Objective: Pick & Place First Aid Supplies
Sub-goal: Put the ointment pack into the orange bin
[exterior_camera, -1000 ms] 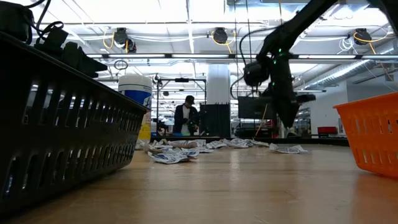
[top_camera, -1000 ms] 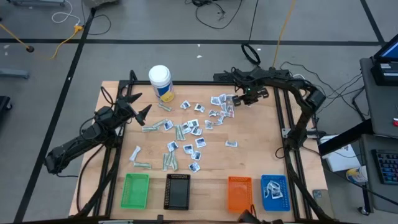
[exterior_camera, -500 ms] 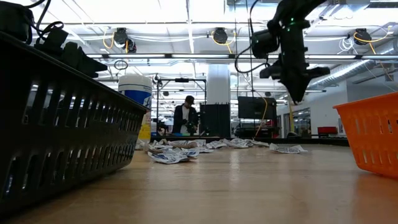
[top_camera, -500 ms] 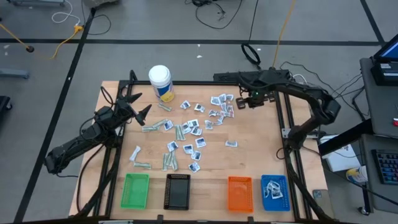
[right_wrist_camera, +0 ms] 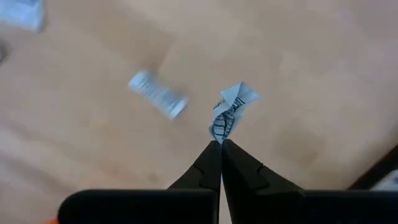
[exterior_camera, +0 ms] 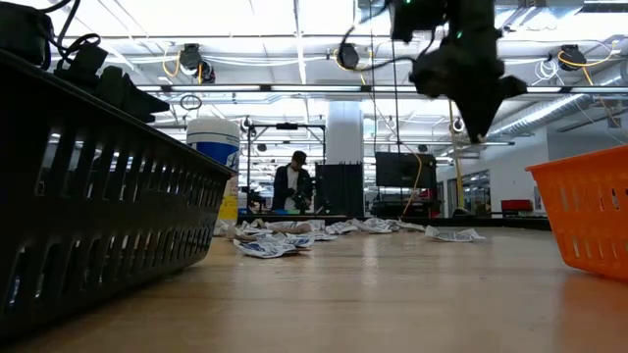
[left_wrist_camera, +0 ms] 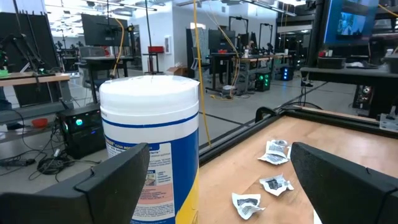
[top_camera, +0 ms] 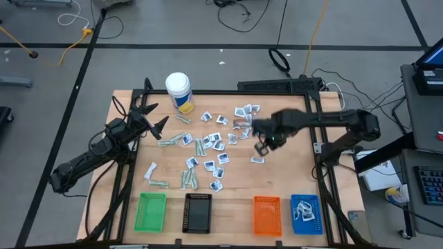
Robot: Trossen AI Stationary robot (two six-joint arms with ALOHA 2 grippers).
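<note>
Crumpled white paper with dark print, that's what the right gripper (right_wrist_camera: 219,144) has pinched at its very tips: one small white-and-blue square sachet (right_wrist_camera: 231,112), held by a corner with the rest sticking out past the closed black fingers. In the high view the right gripper (top_camera: 262,146) hangs over the bare wood table (top_camera: 291,176), just off the right edge of the scattered pile of small flat first aid packets (top_camera: 214,142), with a single loose sachet (top_camera: 257,160) lying right below it. In the low view it's up high, clear of the tabletop. My guess is this is the carry step, and the blue rectangular plastic tray (top_camera: 306,214) at the front right already has some sachets in it, so that looks like the likely drop spot, next to the orange tray (top_camera: 266,214). With such a thin corner grip I'd move smoothly, no jerks, stay high enough to clear the tray walls, and only let go once the packet is over the middle of the tray. Loads of packets remain on the table, so it's early days. The left gripper (top_camera: 151,117) sits spread wide and empty near the tall white plastic bottle with the yellow label (top_camera: 178,92) at the back left, just waiting.
</note>
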